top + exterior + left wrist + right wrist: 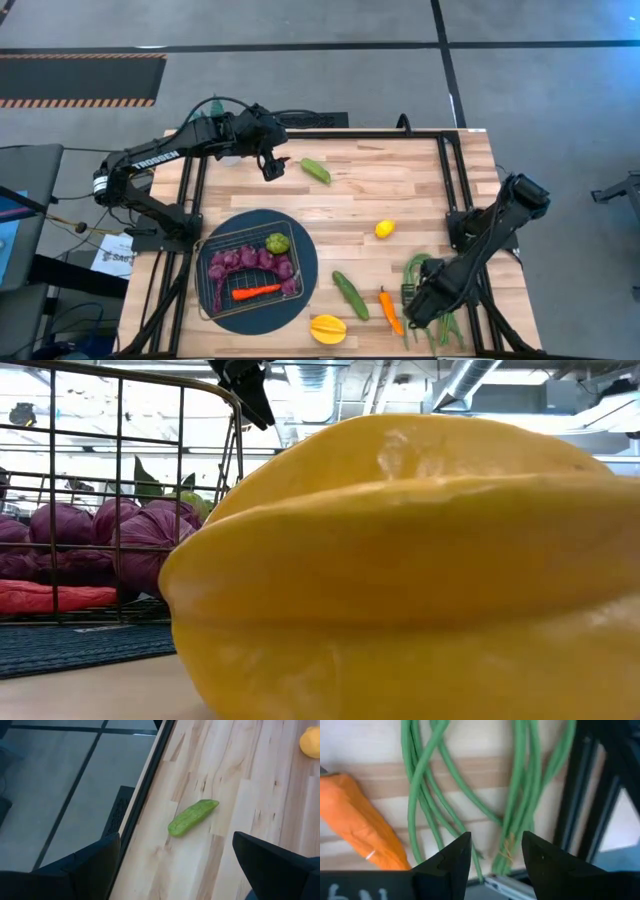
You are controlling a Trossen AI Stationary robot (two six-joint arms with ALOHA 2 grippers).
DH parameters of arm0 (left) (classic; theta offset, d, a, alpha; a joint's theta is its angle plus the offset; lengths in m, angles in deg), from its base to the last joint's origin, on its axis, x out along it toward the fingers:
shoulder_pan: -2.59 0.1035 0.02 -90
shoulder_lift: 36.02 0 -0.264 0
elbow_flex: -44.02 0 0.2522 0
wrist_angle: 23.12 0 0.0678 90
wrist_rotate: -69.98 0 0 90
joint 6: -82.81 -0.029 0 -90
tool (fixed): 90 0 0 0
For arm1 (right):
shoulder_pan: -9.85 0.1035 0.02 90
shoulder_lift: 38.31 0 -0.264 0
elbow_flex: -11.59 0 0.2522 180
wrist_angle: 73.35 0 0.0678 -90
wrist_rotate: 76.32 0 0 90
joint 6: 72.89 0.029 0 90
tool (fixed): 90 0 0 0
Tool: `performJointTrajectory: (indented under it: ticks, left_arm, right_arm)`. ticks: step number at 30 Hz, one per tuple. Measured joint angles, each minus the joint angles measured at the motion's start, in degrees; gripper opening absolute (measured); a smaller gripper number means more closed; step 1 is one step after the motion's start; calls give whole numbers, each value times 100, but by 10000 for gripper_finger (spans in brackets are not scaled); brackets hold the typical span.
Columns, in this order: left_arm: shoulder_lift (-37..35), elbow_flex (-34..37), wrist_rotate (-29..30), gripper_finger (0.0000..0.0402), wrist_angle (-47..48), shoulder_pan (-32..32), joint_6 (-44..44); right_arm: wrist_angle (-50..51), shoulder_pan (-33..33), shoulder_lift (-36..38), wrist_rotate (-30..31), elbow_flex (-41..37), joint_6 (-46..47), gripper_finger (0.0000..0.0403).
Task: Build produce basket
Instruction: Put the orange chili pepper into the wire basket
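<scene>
From above, the basket [250, 272] is seen set on a dark round mat [305, 250] at the near left of the tabletop [400, 190], already loaded with grapes [250, 262], a green pepper [277, 242] and a red pepper [256, 292]; the mat is judged to mark the packing spot. Outside it lie a pale cucumber [315, 170] at the far edge, a lemon [384, 229] near the middle, a dark cucumber [350, 295], a starfruit [328, 328], an orange pepper [390, 311] and beans [425, 285] along the near side. The left hand [272, 166] hangs just beside the pale cucumber, the right hand [425, 305] low over the beans, so only the right hand appears to be preparing a pickup. At table height, the starfruit [400, 570] fills the view, with basket [120, 510] wire and grapes [120, 540] behind it. In the left wrist view, the fingers [85, 870] are spread wide, nothing between them, the pale cucumber [192, 816] lying ahead, apart from them and not straddled. In the right wrist view, the fingers [451, 857] stand apart over the beans [517, 795], with strands in the gap but not pinched, the orange pepper [360, 820] alongside.
</scene>
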Motion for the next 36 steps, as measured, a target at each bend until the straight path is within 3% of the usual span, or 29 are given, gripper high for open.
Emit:
performJointTrajectory:
  ticks: [9,15,20,27,36]
  left_arm:
    - [0,0,0,370,20,0,-37]
    - [0,0,-9,370,24,0,-47]
    - [0,0,-137,370,24,0,-50]
    - [0,0,-140,370,24,0,-93]
    - [0,0,-143,370,35,0,-146]
  right_arm:
    - [-682,136,-464,-425,0,92,196]
    - [-868,-162,-459,717,4,-181,192]
    - [-889,-338,-453,1235,3,-323,192]
    - [-2190,-577,-332,2232,0,-1160,186]
    - [-2203,-750,-743,1172,-2,-1760,176]
